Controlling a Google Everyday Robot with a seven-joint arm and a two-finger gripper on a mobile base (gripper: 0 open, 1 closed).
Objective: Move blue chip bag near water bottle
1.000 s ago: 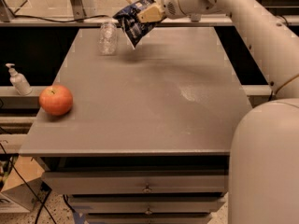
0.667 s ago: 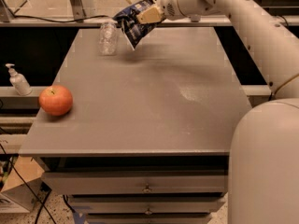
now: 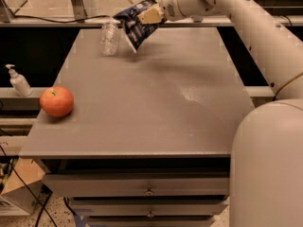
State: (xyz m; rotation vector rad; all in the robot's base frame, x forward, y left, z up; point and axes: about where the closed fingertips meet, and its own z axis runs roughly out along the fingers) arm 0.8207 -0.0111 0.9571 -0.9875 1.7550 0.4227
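Observation:
The blue chip bag (image 3: 136, 26) is a dark navy crinkly bag with white print, tilted at the far end of the grey table (image 3: 151, 98), its lower corner close to the tabletop. My gripper (image 3: 150, 14) is open at the bag's upper right edge. The water bottle (image 3: 109, 37), clear and ribbed, stands just left of the bag near the table's far left edge, a small gap apart from it.
A red apple (image 3: 57, 101) sits at the table's left edge. A white pump dispenser bottle (image 3: 19, 81) stands on a ledge left of the table. Drawers (image 3: 149, 189) are below the tabletop. My arm's large white body (image 3: 270, 164) fills the lower right.

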